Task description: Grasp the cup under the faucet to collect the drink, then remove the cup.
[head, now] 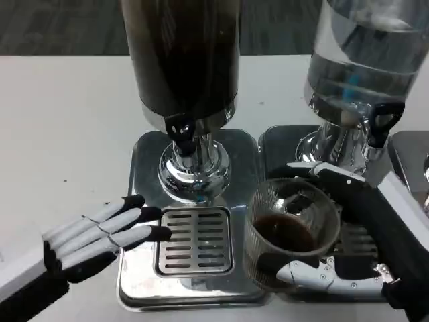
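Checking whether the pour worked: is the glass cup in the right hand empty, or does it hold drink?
It holds drink: the ribbed glass cup, gripped upright by the right hand, shows dark liquid pooled at its bottom.

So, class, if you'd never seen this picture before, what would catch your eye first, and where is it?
First the ribbed glass cup with dark drink in it, gripped by the right hand at lower right. Next, the dark drink dispenser at top centre, its faucet over the slotted drip grate. The left hand rests open at lower left.
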Controlling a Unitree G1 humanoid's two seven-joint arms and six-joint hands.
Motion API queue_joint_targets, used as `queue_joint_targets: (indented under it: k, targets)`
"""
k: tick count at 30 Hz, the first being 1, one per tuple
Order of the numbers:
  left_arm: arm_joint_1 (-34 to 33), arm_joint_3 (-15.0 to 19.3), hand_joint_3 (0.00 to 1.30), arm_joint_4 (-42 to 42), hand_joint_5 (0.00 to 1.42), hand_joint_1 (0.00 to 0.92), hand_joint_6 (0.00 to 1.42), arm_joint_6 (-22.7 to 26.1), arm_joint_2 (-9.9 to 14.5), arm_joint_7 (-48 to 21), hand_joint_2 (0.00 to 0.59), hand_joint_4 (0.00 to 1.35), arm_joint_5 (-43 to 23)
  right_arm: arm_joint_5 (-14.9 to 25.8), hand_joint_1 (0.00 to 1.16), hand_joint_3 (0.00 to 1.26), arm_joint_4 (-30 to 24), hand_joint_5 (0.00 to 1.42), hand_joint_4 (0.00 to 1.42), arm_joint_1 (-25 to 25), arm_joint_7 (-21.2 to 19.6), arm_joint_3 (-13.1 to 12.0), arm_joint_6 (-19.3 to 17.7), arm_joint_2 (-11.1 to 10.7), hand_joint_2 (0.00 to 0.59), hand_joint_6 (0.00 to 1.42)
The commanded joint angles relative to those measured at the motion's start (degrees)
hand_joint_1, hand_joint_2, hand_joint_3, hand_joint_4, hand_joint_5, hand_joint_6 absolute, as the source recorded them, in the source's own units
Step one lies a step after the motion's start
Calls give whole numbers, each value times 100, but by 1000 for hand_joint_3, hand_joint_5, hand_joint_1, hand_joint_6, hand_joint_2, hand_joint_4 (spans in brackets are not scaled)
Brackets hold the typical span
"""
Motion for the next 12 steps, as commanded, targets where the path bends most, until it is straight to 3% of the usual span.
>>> queue_joint_targets:
  k: [1, 12]
  targets:
    - [-64, -12, 137, 46, 0, 0, 56, 8, 130, 80, 101, 0, 75, 104, 785, 432, -135, 769, 545, -31, -77, -24, -98, 52, 246, 997]
    - [-161, -51, 137, 143, 0, 0, 57, 4, 149, 92, 100, 0, 68, 85, 785, 433, -158, 776, 547, -38, -71, -50, -105, 58, 246, 1018]
